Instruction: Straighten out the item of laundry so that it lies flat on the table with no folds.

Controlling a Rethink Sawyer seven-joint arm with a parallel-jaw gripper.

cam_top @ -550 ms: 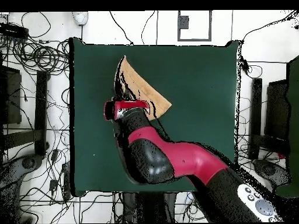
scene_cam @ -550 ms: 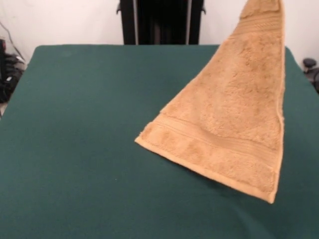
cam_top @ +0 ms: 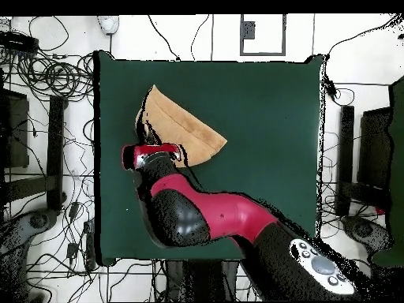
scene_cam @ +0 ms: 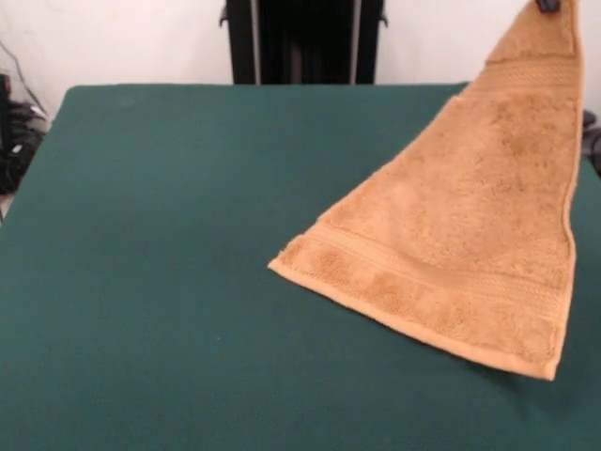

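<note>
You have one towel (scene_cam: 470, 244), its peak hoisted by the clamped gripper (scene_cam: 547, 5), base edge on the table (scene_cam: 169, 235).

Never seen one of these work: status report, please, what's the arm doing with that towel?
End effector shut on one towel corner, lifted high. Opposite edge resting on the table, cloth hanging taut, not flat yet. Nothing in the way.
</note>
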